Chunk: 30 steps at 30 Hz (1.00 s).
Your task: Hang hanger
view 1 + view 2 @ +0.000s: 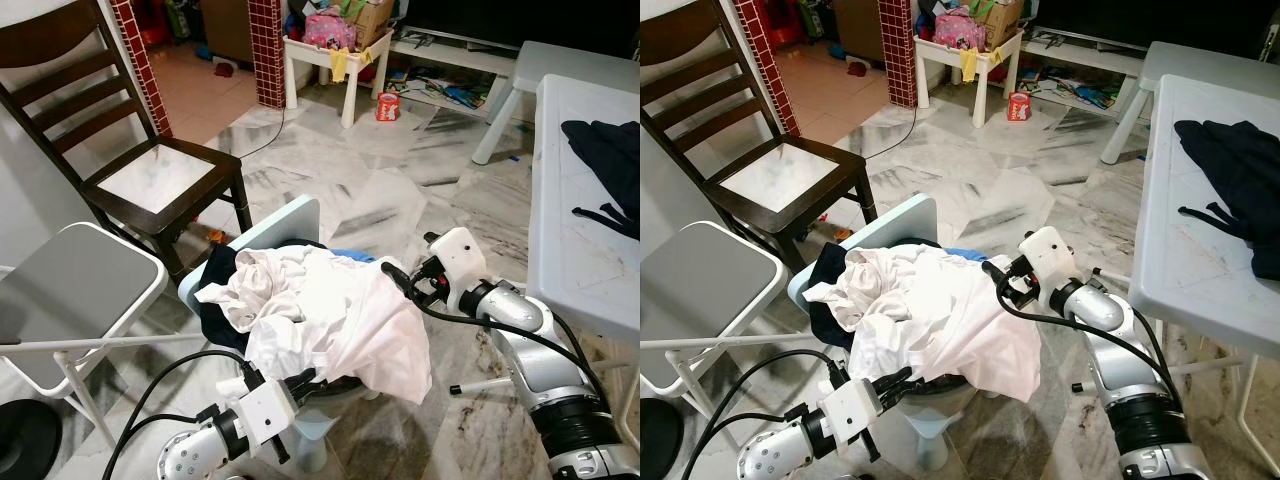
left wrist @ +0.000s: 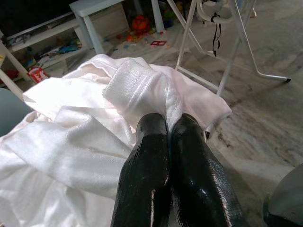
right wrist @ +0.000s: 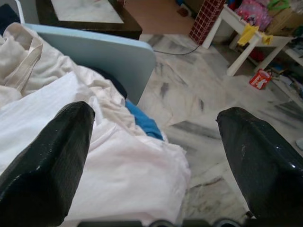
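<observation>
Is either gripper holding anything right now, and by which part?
Left gripper is shut on a fold of the white garment. Right gripper is open, holding nothing.

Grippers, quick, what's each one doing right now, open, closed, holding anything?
Left gripper: closed, pinching a fold of the white garment at the pile's near edge.
Right gripper: open, holding nothing, poised at the far side of the pile.

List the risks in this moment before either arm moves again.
1. The left gripper is shut on the white garment, which lies heaped with other clothes on the light blue chair; lifting may drag the pile off.
2. The right gripper is open at the pile's far side, beside a blue cloth; closing may catch the wrong layer.
</observation>
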Motion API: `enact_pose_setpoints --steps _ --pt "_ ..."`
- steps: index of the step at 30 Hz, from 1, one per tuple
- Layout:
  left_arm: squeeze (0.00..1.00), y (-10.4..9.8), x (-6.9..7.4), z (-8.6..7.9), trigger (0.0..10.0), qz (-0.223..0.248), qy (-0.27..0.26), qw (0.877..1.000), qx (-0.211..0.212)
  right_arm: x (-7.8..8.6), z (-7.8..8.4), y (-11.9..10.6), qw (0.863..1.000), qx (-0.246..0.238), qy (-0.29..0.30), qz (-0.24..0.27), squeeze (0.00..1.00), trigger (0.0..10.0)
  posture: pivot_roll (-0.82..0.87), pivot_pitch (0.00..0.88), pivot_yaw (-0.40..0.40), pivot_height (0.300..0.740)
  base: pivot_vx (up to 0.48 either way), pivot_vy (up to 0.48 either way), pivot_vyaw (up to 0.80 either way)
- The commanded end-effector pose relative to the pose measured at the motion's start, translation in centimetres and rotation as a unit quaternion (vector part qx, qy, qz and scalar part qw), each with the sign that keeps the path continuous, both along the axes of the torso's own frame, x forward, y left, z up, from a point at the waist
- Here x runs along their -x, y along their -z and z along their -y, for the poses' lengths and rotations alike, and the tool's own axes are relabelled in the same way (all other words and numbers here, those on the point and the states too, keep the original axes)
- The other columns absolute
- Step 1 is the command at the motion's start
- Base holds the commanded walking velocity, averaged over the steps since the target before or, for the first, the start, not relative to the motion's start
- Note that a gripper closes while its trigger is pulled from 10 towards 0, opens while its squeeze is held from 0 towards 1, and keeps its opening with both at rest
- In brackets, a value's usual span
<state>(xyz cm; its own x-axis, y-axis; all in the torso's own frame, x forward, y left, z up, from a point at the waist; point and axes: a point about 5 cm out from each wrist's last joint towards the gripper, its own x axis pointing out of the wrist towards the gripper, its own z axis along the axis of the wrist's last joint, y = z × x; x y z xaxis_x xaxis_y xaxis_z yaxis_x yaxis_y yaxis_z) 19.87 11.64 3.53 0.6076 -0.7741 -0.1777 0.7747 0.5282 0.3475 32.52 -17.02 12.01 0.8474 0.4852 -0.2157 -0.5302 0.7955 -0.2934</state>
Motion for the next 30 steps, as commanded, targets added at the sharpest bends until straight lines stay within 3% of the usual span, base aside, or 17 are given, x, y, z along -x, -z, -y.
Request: enact_pose_setpoints --steps 1,6,9,11,14,18,23,25,26,27,28,29,30 --pt "0.00 -0.2 0.0 -0.2 0.0 0.003 -0.007 1.000 0.001 0.0 0.0 0.2 1.000 0.005 -0.006 -0.002 0.00 10.0 -0.08 0.056 -0.048 0.740 0.000 0.000 0.00" --pt "0.00 -1.0 -1.0 -1.0 0.0 0.024 -0.062 0.998 0.020 -0.1 -0.3 0.7 1.000 -0.002 0.014 -0.002 0.00 10.0 -0.07 0.049 -0.044 0.740 0.000 0.000 0.00" --pt "0.00 -2.2 -2.7 -1.7 0.0 0.058 -0.139 0.987 0.054 0.4 -1.5 0.7 0.999 -0.036 0.024 0.020 0.00 10.0 -0.07 0.044 -0.041 0.740 0.000 0.000 0.00" --pt "0.00 -4.8 -4.7 -2.1 0.0 0.076 -0.203 0.969 0.116 1.2 -2.7 1.2 0.997 -0.061 0.043 0.027 0.00 10.0 -0.06 0.032 -0.039 0.740 0.000 0.000 0.00" --pt "0.00 -6.2 -5.5 -2.2 0.0 0.093 -0.224 0.960 0.141 1.5 -3.3 1.4 0.995 -0.081 0.053 0.029 0.00 10.0 -0.06 0.026 -0.038 0.740 0.000 0.000 0.00" --pt "0.00 -9.1 -7.4 -2.9 0.0 0.111 -0.281 0.934 0.191 1.9 -4.5 1.9 0.986 -0.131 0.094 0.030 0.00 10.0 -0.04 0.001 -0.029 0.740 0.000 0.000 0.00" --pt "0.00 -8.6 -7.6 -3.4 0.1 0.090 -0.302 0.932 0.178 1.8 -4.4 2.1 0.979 -0.143 0.140 0.032 0.00 10.0 -0.04 0.000 -0.016 0.740 0.000 0.000 0.00" --pt "0.00 -7.9 -7.4 -3.6 4.4 0.065 -0.315 0.929 0.180 1.8 -3.9 2.4 0.975 -0.150 0.163 0.028 0.00 10.0 -0.03 0.000 -0.012 0.740 0.000 0.000 0.00" --pt "0.00 -7.6 -7.3 -3.6 5.4 0.055 -0.321 0.928 0.179 1.8 -3.8 2.4 0.973 -0.155 0.168 0.025 0.00 10.0 -0.03 0.000 -0.009 0.740 0.000 0.000 0.00" --pt "0.00 -7.3 -7.2 -3.6 7.0 0.044 -0.326 0.927 0.182 1.8 -3.6 2.6 0.972 -0.156 0.176 0.022 0.00 10.0 -0.03 0.000 -0.007 0.740 0.000 0.000 0.00" --pt "0.00 -7.0 -7.1 -3.6 7.5 0.035 -0.330 0.925 0.185 1.9 -3.4 2.7 0.971 -0.154 0.182 0.019 0.00 10.0 -0.03 0.000 -0.004 0.740 0.000 0.000 0.00" --pt "0.00 -6.1 -6.8 -3.6 9.6 -0.001 -0.356 0.914 0.193 2.1 -2.9 3.2 0.967 -0.159 0.199 0.010 0.00 10.0 -0.04 0.000 -0.001 0.740 0.000 0.000 0.00" --pt "0.00 -5.8 -6.8 -3.5 10.0 -0.009 -0.364 0.911 0.192 2.2 -2.7 3.3 0.966 -0.159 0.204 0.009 0.00 10.0 -0.04 0.000 -0.001 0.740 0.000 0.000 0.00"
